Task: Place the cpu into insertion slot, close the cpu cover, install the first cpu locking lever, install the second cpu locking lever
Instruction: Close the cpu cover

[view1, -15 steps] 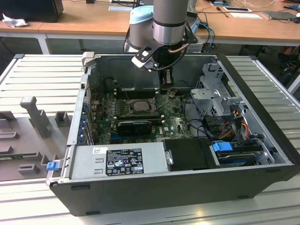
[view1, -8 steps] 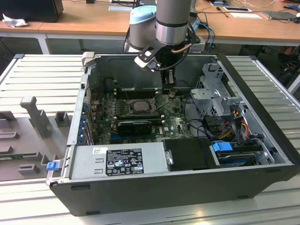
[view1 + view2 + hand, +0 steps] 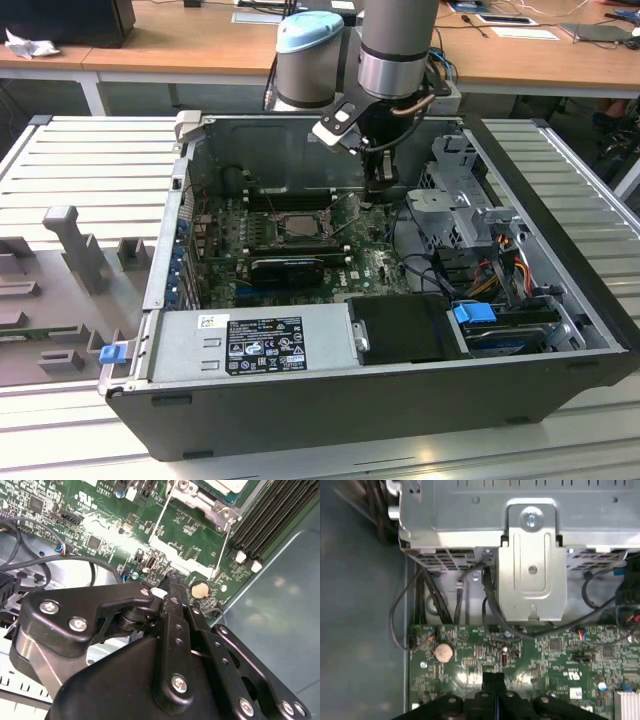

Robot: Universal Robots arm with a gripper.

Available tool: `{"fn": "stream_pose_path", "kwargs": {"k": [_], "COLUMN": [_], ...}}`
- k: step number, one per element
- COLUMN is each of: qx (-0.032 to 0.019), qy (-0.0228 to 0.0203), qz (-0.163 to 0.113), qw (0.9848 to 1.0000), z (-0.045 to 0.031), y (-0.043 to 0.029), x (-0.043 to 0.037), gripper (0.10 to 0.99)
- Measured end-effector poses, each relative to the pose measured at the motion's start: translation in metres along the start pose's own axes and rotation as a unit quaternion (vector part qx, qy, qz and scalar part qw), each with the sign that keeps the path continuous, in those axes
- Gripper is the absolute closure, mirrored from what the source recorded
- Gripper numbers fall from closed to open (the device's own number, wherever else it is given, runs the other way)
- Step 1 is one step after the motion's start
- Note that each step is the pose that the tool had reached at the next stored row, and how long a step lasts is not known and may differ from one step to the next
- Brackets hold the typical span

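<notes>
Hanging near the cut-off cpu (image 3: 225, 484), gripper (image 3: 171, 580) looks closed.

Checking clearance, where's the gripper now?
In the exterior view, the gripper hangs over the board, on the exterior view's right of the slot and near the far wall of the case.

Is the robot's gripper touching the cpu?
Apart. The second wrist view shows green board between the gripper and the cpu.

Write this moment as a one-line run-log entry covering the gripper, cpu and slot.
gripper: shut, empty, low over motherboard | cpu: lying in insertion slot | contact: gripper apart from cpu
</notes>
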State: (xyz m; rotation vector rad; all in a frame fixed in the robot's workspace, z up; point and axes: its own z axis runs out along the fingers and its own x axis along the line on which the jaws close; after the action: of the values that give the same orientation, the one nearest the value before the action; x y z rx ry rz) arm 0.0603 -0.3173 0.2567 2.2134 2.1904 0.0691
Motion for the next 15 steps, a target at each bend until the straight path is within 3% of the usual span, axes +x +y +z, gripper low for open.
{"fn": "stream_pose_path", "kwargs": {"k": [4, 15], "qx": [0.0009, 0.0028], "qy": [0.0, 0.0005], "qz": [-0.001, -0.003], "qw": [1.0, 1.0], "z": [0.0092, 0.009], "y": [0.0003, -0.0094], "x": [-0.0015, -0.0033], "gripper": [0.98, 0.98]}}
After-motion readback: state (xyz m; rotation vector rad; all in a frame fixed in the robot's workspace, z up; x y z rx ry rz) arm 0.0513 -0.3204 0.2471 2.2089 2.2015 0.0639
